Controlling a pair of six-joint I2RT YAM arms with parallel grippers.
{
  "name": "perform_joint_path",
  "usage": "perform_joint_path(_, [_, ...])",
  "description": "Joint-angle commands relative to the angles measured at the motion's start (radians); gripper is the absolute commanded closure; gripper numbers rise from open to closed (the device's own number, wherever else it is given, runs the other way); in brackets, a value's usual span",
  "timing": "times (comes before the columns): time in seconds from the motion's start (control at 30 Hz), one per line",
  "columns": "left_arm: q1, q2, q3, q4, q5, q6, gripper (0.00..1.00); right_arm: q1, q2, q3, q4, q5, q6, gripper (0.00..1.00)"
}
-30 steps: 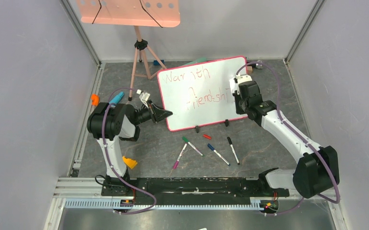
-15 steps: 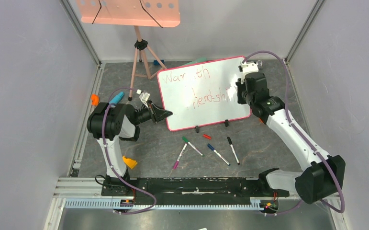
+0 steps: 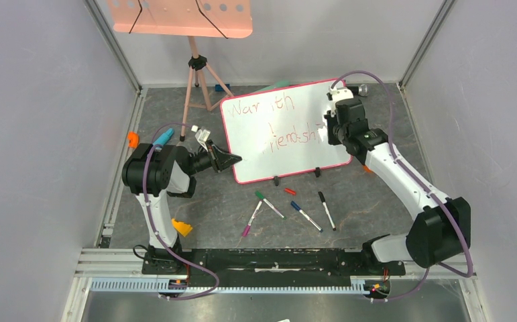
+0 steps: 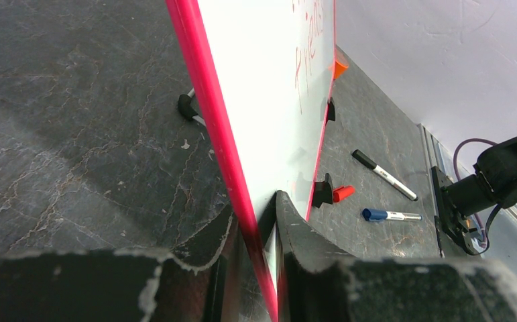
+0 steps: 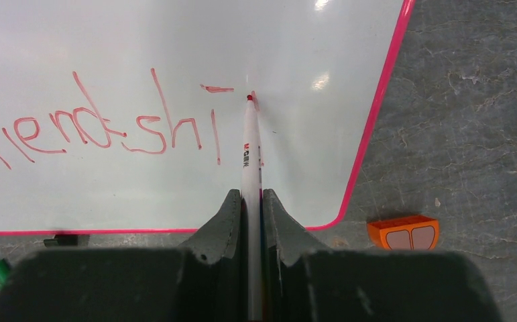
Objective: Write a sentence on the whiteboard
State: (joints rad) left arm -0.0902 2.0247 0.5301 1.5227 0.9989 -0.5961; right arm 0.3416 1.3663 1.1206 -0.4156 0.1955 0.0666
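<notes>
Right fingers [image 5: 225, 221] closed on red marker [image 5: 249, 154], long axis straight up frame. Tip touched whiteboard [image 5: 175, 40] just right of sentence [image 5: 101, 131], upper centre. Left fingers [image 4: 296, 231] clamped whiteboard rim, centre-left of top view.

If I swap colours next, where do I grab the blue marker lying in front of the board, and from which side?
Grip the blue marker mid-barrel, on the white part, coming straight down with the jaws across its width. It lies flat and slanted on the table, with bare gaps toward the black marker and the green marker.
</notes>
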Motion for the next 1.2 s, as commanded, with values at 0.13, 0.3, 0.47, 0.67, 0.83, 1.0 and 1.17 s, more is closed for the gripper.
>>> perform_joint_path(0.13, [0.016, 0.034, 0.013, 0.034, -0.116, 0.112, 0.97, -0.01, 0.024, 0.056, 0.025, 0.011, -0.013, 1.0])
perform_joint_path(0.3, [0.018, 0.034, 0.012, 0.034, -0.115, 0.113, 0.97, -0.013, 0.029, 0.064, 0.012, 0.057, -0.013, 1.0])
perform_joint_path(0.47, [0.018, 0.034, 0.013, 0.034, -0.115, 0.113, 0.97, -0.019, 0.032, 0.071, -0.016, 0.108, -0.009, 1.0])
perform_joint_path(0.67, [0.018, 0.033, 0.012, 0.034, -0.116, 0.114, 0.97, -0.024, 0.019, 0.048, -0.032, 0.105, -0.006, 1.0])
perform_joint_path(0.83, [0.018, 0.034, 0.012, 0.034, -0.114, 0.114, 0.97, -0.024, -0.001, 0.012, -0.03, 0.069, -0.008, 1.0])
perform_joint_path(1.0, [0.018, 0.035, 0.012, 0.034, -0.114, 0.112, 0.97, -0.024, -0.012, -0.018, -0.028, 0.035, -0.001, 1.0])
perform_joint_path(1.17, [0.018, 0.034, 0.012, 0.034, -0.113, 0.111, 0.97, -0.024, -0.021, -0.04, -0.024, 0.016, 0.003, 1.0])
